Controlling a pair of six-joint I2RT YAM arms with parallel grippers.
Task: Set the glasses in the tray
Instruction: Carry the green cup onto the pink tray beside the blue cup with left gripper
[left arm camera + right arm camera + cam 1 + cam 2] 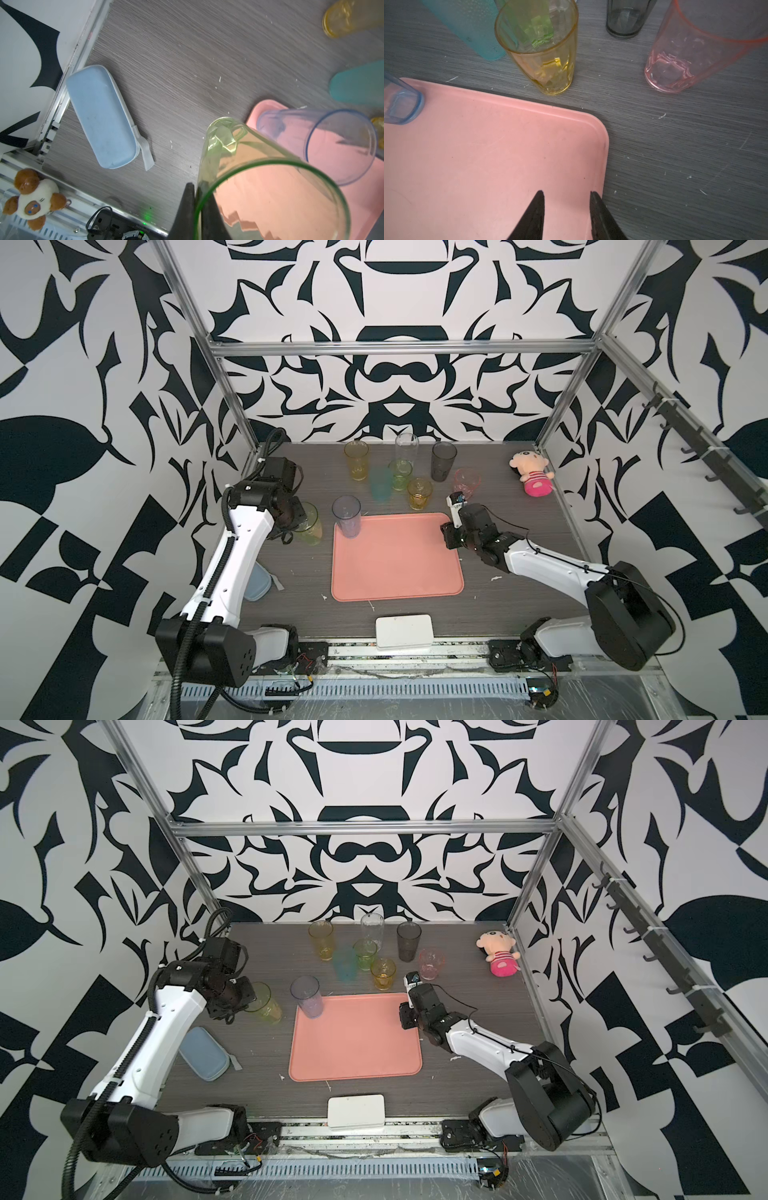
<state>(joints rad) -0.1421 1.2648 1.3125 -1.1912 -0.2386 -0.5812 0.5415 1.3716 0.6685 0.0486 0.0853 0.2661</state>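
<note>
Yellow-green plastic is what your left tool [195, 187] is pinched shut on. One finger sits inside and one outside the rim of the tall yellow-green tumbler [309, 526], just left of the salmon-pink tray [399, 568]. The tumbler appears to lean, and I cannot tell whether its base is clear of the tabletop [299, 572].

A rim pinch lets a tall cup swing, so I'd move slowly. Raise it until the base is clearly above the tray's low rim. Then carry it right and level it before you lower. The blue-grey tumbler [347, 516] already stands in the tray's far-left corner, so aim nearer to you or further right, with a gap between the two. Open only once the base sits flat, and pull straight up so the inner finger doesn't drag the wall.

Your right tool [566, 192] hangs over the tray's far-right corner, jaws partly apart and holding nothing. Keep it clear of the incoming cup. The amber tumbler [419, 493] and the pink tumbler [467, 481] on the tabletop just beyond the far edge look like its likeliest targets.
</note>
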